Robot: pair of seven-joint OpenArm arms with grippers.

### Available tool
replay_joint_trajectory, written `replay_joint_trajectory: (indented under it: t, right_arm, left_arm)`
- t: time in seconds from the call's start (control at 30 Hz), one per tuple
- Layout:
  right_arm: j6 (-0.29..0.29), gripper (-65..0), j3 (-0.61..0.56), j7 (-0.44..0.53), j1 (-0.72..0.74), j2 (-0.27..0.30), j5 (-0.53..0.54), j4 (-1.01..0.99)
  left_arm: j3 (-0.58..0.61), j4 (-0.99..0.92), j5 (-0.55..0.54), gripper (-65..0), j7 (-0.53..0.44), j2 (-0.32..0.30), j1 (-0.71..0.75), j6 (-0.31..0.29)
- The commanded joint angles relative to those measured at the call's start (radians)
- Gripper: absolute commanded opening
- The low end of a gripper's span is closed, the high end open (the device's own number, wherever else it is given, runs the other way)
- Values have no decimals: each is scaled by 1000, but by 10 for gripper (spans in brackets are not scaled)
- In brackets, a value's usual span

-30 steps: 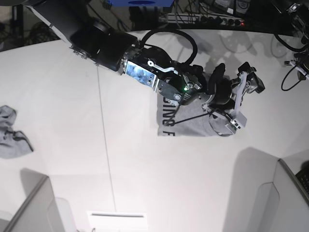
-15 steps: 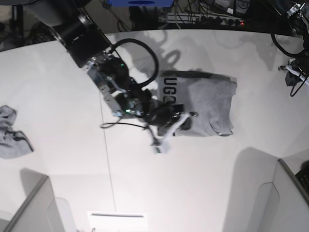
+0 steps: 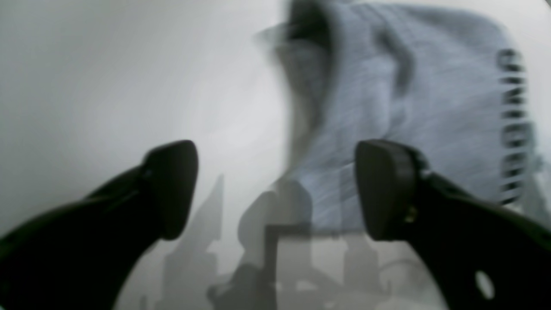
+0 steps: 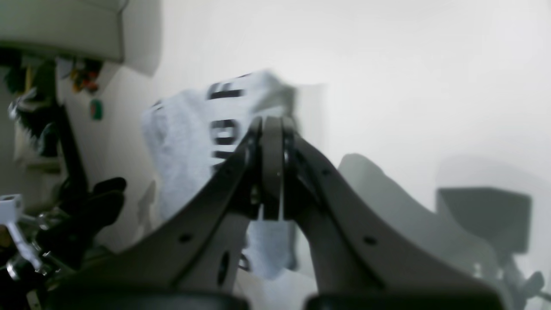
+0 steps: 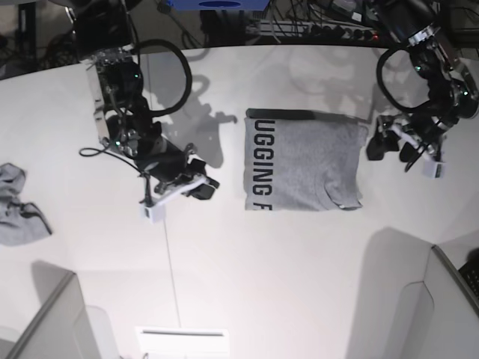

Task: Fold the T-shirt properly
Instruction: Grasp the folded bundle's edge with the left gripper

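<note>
Now the folded T-shirt lies between both arms, left jaws wide, right jaws closed empty.

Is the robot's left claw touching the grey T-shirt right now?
Apart. The base view shows bare white table between the left claw and the T-shirt; its open fingers hold nothing.
</note>
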Motion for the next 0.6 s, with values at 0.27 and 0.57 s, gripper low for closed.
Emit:
replay_joint_trajectory:
  t: [0.27, 0.57]
  right_arm:
    - [13, -650, 18, 3, -34, 54, 12, 26]
    - [13, -650, 22, 3, -59, 56, 12, 66]
  left_arm:
    - [137, -123, -10, -54, -21, 41, -116, -9]
    - [308, -223, -7, -56, -95, 35, -169, 84]
